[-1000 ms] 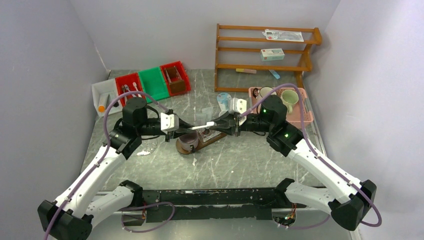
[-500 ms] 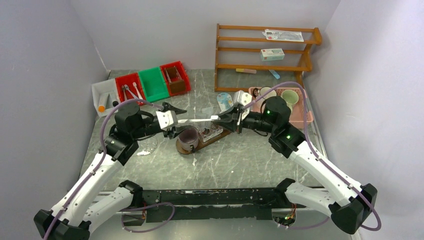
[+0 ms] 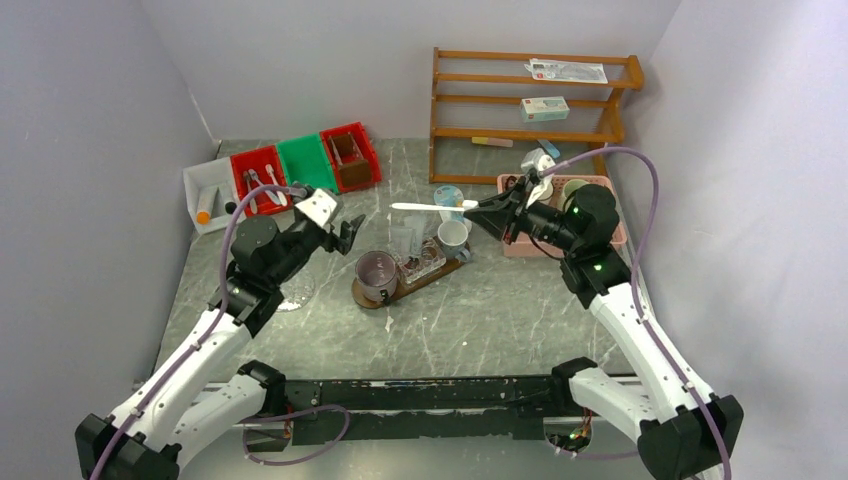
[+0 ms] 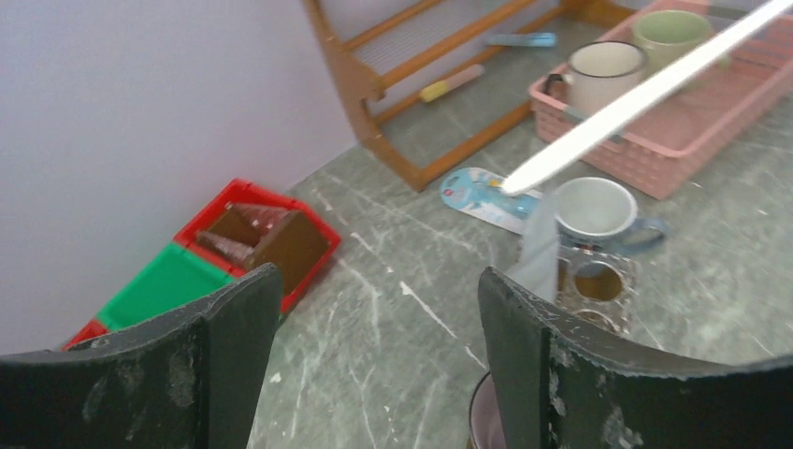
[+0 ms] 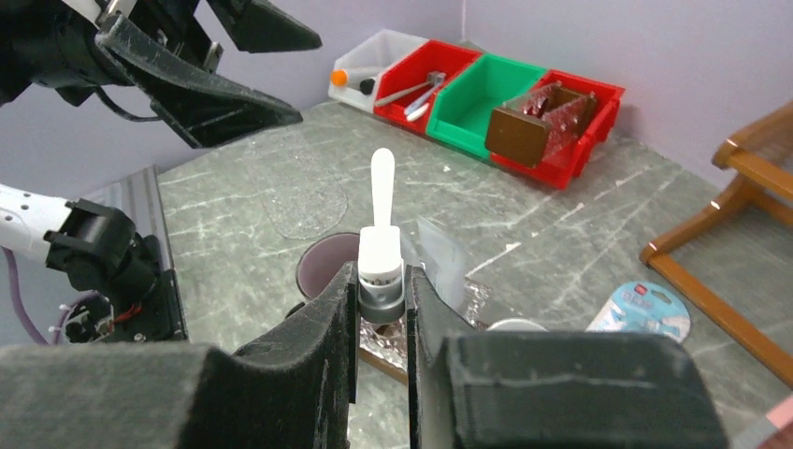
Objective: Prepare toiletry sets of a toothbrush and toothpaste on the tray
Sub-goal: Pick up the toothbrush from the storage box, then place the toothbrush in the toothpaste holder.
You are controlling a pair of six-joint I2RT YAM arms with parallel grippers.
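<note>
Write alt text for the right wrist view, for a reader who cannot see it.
The right tool is shut on a white toothbrush, which points away above a purple mug. The left tool stands open at the upper left; a green bin sits by the far wall.

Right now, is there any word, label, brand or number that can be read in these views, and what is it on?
No text is readable in any view.
Box on the wooden rack: print too small.
Flat packet on the top shelf: print too small.
Blue round packet: red label, blurred.
</note>
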